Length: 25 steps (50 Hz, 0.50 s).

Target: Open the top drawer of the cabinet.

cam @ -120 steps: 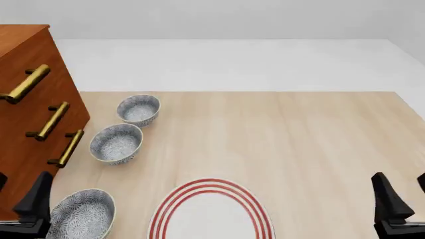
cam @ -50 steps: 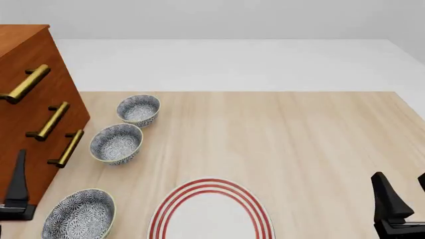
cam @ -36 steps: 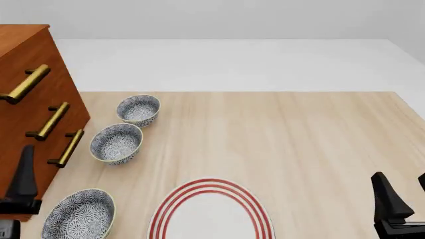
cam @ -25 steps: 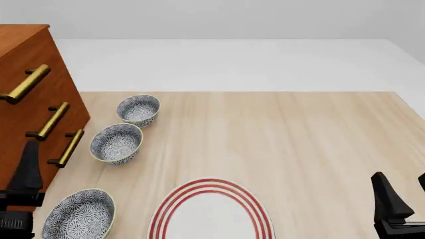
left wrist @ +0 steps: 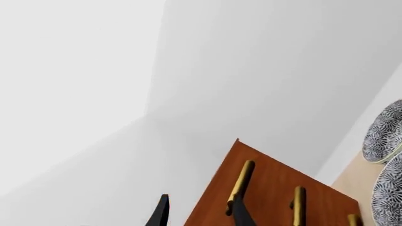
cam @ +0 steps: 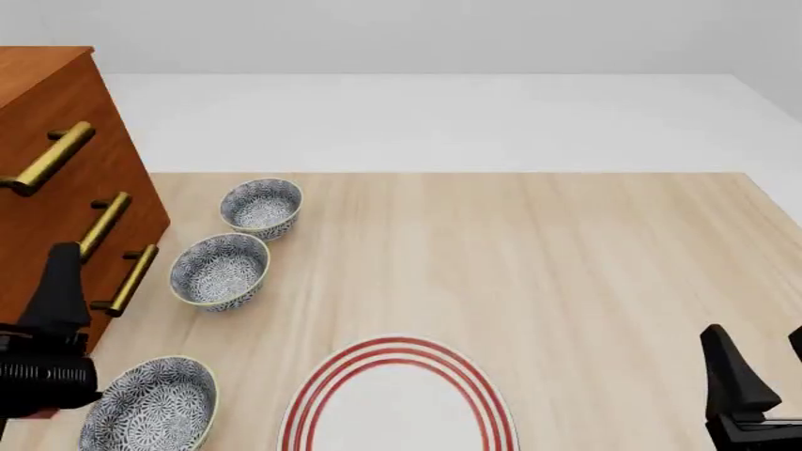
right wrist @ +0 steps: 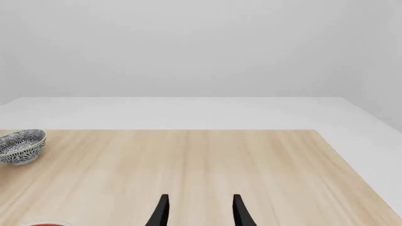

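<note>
Hovering before the cabinet (cam: 51, 188), your left end effector (left wrist: 199, 214) is spread, level with the lower handles, top drawer (cam: 44, 122) shut. Your right end effector (right wrist: 199, 211) is spread too.

The tall reddish-brown wooden cabinet (cam: 56, 178) runs off the front view's left edge, so the front of its uppermost drawer (cam: 32, 122) shows only in part, and the brass-gold bar handle (cam: 48, 158) on it is cut at its near end. The black left gripper (cam: 51, 310) covers the cabinet's lower corner; only one finger shows, so its opening cannot be read there. The black right gripper (cam: 752, 381) is clipped by the bottom-right corner. The red-ringed white plate (cam: 398, 399) and the nearest blue-patterned bowl (cam: 150, 406) are cut by the bottom edge.
</note>
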Available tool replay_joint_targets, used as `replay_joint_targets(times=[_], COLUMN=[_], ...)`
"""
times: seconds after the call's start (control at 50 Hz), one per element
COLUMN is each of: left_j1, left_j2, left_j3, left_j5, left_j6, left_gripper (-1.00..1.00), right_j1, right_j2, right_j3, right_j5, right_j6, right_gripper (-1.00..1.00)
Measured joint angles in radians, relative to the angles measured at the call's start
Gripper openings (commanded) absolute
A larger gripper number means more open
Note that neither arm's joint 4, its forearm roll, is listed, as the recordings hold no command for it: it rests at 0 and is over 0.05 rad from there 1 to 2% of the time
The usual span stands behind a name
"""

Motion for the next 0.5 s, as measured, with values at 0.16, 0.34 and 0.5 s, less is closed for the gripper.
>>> replay_joint_targets(times=[0.16,0.34,0.5], left_j1=[0.029,0.060,0.078], left_j2=[0.092,0.158,0.200], left_j3=[-0.005,-0.025,-0.043], left_j5=[-0.088,-0.135,-0.152], left_j6=[0.047,0.083,0.107], left_gripper=[1.00,1.00,1.00], right_j1=[0.000,0.000,0.000], right_j2=[0.000,0.000,0.000], right_j3=[0.000,0.000,0.000], right_j5=[0.000,0.000,0.000], right_j6=[0.000,0.000,0.000], right_gripper=[1.00,1.00,1.00])
